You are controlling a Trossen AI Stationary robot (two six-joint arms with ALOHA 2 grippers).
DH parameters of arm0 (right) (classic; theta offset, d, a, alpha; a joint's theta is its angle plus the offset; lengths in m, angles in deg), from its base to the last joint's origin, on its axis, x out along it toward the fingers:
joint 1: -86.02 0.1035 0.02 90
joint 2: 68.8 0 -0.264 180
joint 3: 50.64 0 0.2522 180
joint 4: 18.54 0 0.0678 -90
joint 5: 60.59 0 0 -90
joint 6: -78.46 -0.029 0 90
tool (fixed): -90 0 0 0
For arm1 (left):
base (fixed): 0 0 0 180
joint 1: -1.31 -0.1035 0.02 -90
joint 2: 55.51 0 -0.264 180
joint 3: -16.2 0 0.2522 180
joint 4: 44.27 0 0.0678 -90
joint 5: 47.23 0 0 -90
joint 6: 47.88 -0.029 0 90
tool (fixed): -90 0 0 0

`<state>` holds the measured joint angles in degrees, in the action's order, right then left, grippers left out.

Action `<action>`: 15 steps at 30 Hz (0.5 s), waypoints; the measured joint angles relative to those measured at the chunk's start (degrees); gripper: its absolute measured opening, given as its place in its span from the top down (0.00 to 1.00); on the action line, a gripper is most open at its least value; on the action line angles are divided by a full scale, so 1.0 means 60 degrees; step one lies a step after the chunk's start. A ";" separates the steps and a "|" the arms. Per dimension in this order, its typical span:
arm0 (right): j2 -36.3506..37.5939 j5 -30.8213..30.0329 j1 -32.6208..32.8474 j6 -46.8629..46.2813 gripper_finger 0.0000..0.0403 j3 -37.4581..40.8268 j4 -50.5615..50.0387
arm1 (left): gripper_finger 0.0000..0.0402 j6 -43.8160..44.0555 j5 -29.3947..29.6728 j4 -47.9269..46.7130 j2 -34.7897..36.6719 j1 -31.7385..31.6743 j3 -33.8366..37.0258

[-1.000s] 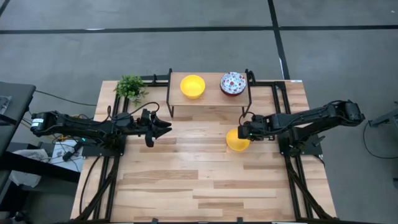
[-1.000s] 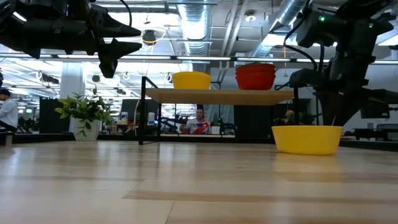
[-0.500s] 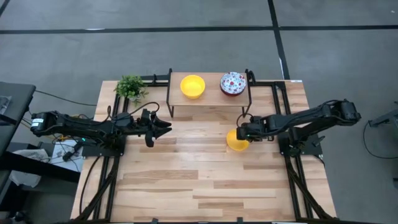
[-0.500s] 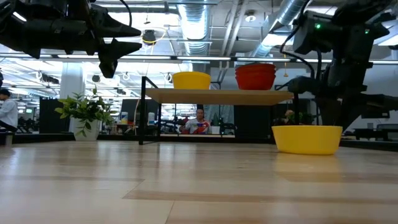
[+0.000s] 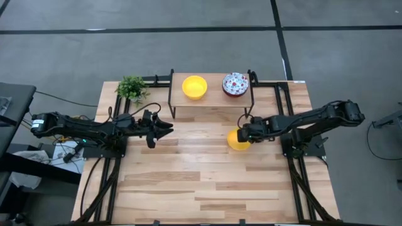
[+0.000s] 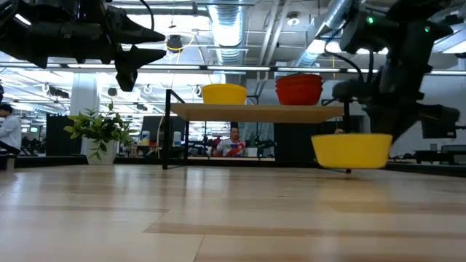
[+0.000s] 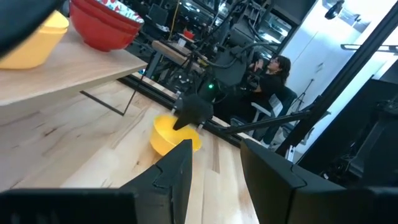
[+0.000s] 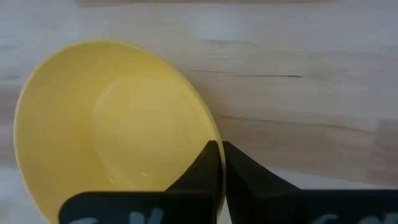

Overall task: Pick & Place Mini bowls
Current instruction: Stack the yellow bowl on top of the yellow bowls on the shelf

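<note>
My right pincer [image 8: 219,163]: clamped shut on the rim of the yellow bowl [image 8: 118,121], one finger inside, one outside.
What just changed: a moment ago that bowl sat flat on the table [image 5: 188,188]; now it's up! The low view shows daylight under it [image 6: 352,151], bowl level, just clear of the wood.
What that means: pick made, I judge; the carry and the placing come next.
My left pincer [image 5: 164,128]: hanging well apart over the table's left half, jaws partly open, empty.
Farther off: the shelf [image 5: 210,100] right behind my bowl, already carrying a second yellow bowl [image 5: 195,86] and a floral bowl [image 5: 235,84].
In the way: the shelf's edge and right post, if I go up there; needs more height first.
Far corner: a small potted plant [image 5: 132,88], no bother.
</note>
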<state>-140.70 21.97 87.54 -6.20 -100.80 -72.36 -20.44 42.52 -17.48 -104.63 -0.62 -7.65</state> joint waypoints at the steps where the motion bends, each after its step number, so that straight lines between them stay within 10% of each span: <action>1: 0.0005 -0.0003 0.0000 0.0199 1.00 -0.0128 -0.0003 | 0.66 -0.0001 -0.0001 0.0046 0.0000 0.0001 0.0000; 8: -0.0088 -0.0464 0.0174 0.2314 1.00 -0.1463 -0.0032 | 0.66 -0.0024 0.0048 0.0245 0.0000 0.0004 -0.0233; 15: -0.0086 -0.3114 0.1099 0.4402 1.00 -0.3084 0.0059 | 0.64 -0.0736 0.0182 0.0252 0.0000 0.0004 -0.1075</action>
<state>-141.22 3.29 94.13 20.21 -119.31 -72.01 -24.86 43.61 -15.97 -104.63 -0.60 -14.09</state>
